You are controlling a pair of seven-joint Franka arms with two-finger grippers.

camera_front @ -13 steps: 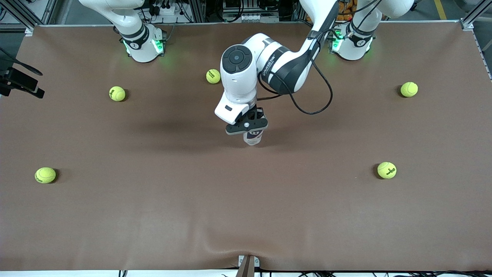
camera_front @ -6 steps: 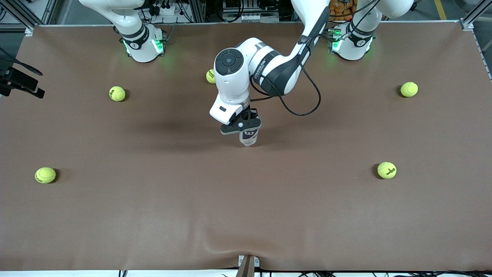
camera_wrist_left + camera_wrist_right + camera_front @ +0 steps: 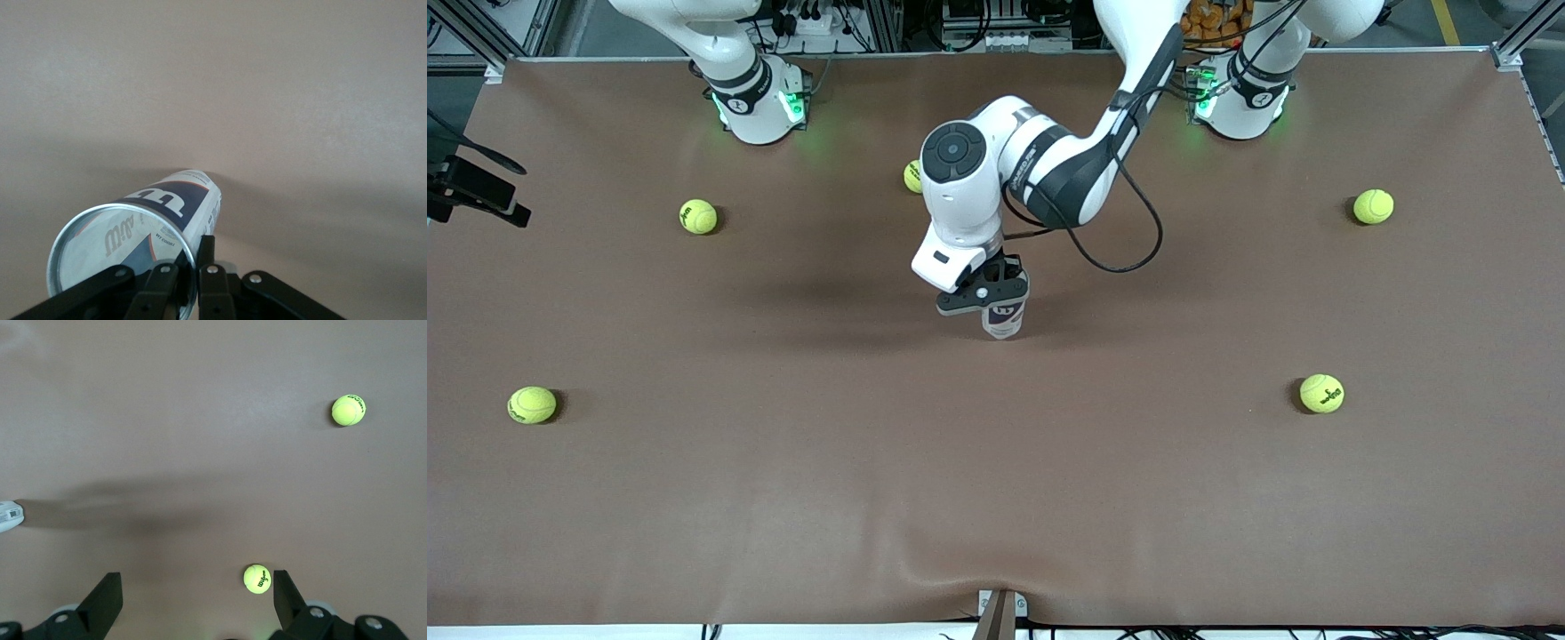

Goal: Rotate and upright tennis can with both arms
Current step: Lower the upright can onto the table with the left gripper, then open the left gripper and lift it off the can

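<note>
On the brown table (image 3: 783,498), five tennis balls ring the middle: one at about eight o'clock (image 3: 532,404), one at ten o'clock (image 3: 698,216), one near twelve o'clock (image 3: 912,176) partly hidden by the left arm, one at two o'clock (image 3: 1373,206) and one at four o'clock (image 3: 1321,393).

The right gripper (image 3: 197,600) waits high above the right arm's end of the table, its fingers (image 3: 107,600) spread wide with nothing between them.

At the table's centre the tennis can (image 3: 1003,318) stands nearly upright, base on the table. The left gripper (image 3: 985,289) clamps its silver rim from above. In the left wrist view the can (image 3: 163,220) shows its open mouth; no balls show inside, only the label's reverse through the clear wall. One finger (image 3: 207,257) presses the rim's outer side.
</note>
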